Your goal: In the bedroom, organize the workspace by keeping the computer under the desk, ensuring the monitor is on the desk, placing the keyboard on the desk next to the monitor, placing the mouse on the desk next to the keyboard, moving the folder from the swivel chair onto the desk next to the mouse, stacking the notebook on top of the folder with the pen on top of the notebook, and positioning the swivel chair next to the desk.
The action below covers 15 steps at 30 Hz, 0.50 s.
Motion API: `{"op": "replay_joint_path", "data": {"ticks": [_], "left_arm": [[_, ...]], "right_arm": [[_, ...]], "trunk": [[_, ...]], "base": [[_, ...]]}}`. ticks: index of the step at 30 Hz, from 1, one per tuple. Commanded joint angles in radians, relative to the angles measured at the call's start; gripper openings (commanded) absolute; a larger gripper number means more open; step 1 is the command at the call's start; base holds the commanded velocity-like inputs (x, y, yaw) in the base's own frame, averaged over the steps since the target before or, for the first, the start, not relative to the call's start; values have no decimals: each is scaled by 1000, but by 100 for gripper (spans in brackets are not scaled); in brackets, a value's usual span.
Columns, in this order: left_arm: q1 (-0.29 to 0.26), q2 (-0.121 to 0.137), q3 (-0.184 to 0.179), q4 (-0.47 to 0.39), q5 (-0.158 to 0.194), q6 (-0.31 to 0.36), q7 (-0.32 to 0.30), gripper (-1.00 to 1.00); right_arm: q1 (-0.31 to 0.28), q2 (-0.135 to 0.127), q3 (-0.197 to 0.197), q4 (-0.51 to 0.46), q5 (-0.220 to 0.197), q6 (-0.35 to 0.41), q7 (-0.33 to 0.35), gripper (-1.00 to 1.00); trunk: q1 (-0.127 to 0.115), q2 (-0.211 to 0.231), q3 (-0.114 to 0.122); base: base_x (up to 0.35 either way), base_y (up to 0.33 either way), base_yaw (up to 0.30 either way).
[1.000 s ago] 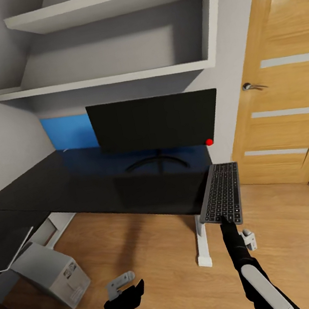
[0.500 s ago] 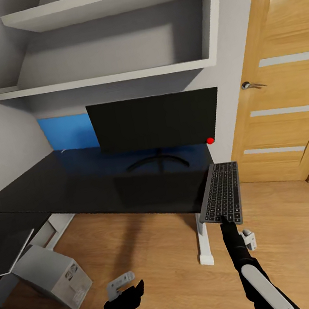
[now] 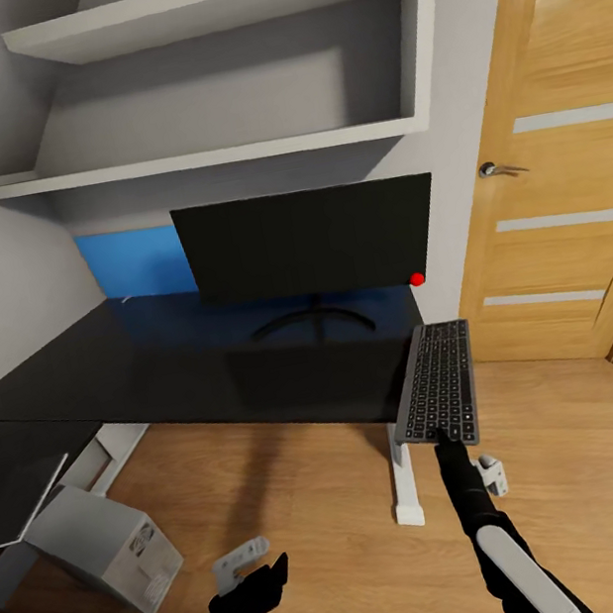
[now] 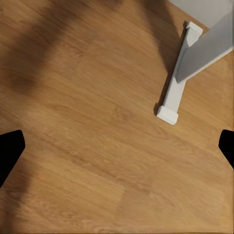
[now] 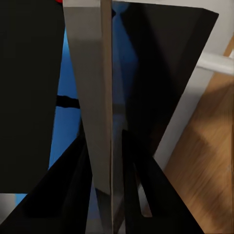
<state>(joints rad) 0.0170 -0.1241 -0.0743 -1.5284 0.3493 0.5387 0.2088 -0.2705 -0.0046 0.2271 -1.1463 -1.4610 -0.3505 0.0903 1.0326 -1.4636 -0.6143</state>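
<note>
Right pincer (image 3: 449, 442) clamped on the near end of the keyboard (image 3: 439, 382), held up just off the counter (image 3: 206, 364) edge, right of the monitor (image 3: 307, 243). Left pincer (image 4: 117, 146) spread wide over bare floor (image 4: 87, 122), holding nothing.

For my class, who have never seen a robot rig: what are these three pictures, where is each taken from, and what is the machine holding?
These are simulator renders of a two-armed wheeled robot. The large picture comes from its head camera, looking down over both arms. The monitor stands on the black desk, and the grey computer sits on the floor beside it. The right gripper is shut on the keyboard, holding it at the desk's corner. The right wrist camera looks along that gripper and sees the keyboard edge-on between the fingers. The left gripper hangs open over the wooden floor, holding nothing.
</note>
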Motion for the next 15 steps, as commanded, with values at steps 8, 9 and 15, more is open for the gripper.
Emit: {"op": "replay_joint_path", "data": {"ticks": [8,9,15], "left_arm": [[4,1,-2,-7,10,0,12,100],[4,1,-2,-7,10,0,12,100],[4,1,-2,-7,10,1,12,100]], "right_arm": [[-1,8,-1,11,-17,-12,20,-100],[-1,9,-1,11,-18,-12,20,-100],[-1,10,-2,11,-21,-16,21,-100]], "trunk": [[0,0,-1],[0,0,-1],[0,0,-1]], "base": [[0,0,0],[0,0,0],[33,129,0]]}}
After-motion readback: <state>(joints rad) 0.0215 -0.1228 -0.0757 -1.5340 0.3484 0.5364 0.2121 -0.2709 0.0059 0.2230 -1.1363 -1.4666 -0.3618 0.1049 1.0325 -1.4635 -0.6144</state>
